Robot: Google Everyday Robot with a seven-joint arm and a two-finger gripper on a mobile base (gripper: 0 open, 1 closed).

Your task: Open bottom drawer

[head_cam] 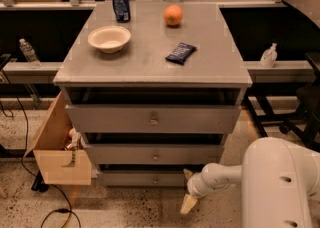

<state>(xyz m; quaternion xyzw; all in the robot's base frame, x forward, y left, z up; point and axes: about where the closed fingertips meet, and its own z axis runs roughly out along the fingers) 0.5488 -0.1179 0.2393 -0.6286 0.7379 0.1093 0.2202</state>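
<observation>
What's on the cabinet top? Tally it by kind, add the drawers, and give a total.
Can: 1
Orange: 1
Bowl: 1
Dark packet: 1
Drawers: 3 (top drawer, middle drawer, bottom drawer)
Total: 7
The gripper is low, by the bottom drawer's right end.
</observation>
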